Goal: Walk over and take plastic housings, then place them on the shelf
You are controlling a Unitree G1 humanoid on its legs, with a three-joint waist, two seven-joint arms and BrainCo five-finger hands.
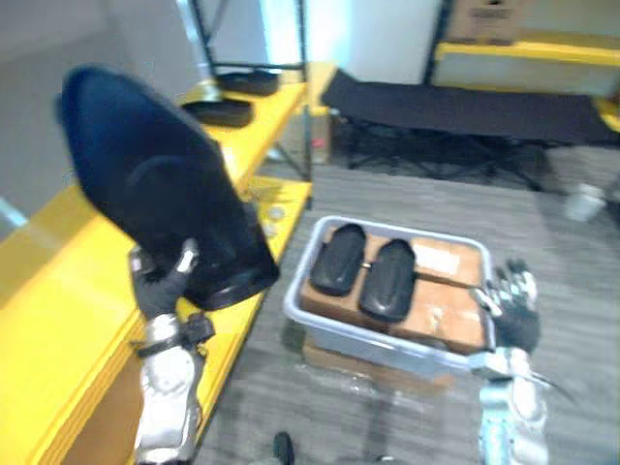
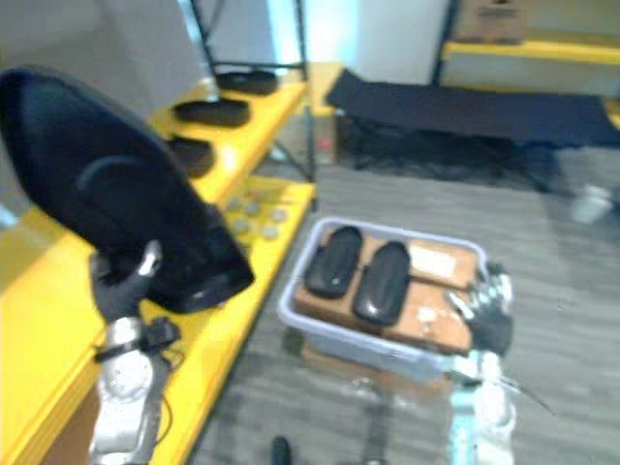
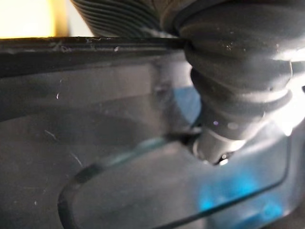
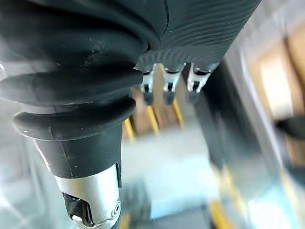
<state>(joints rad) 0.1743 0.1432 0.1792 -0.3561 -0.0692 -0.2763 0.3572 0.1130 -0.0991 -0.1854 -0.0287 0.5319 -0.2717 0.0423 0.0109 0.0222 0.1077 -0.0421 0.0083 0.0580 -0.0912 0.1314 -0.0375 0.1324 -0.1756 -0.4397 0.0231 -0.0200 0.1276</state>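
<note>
The left robot hand (image 1: 163, 283) grips a black plastic housing (image 1: 155, 184) above the yellow shelf (image 1: 48, 291); the right robot hand (image 1: 511, 308) (fingers relaxed) hangs beside the grey bin (image 1: 378, 341) holding two housings (image 1: 339, 258).

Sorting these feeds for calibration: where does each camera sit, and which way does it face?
Left eye view: head, looking down at yellow shelf, grey bin; left hand holding black housing, right hand by bin.
Right eye view: head, beside it; shares that scene.
Left wrist view: left wrist, close against the housing; thumb shows.
Right wrist view: right wrist, along its straight fingers; background blurred.
</note>
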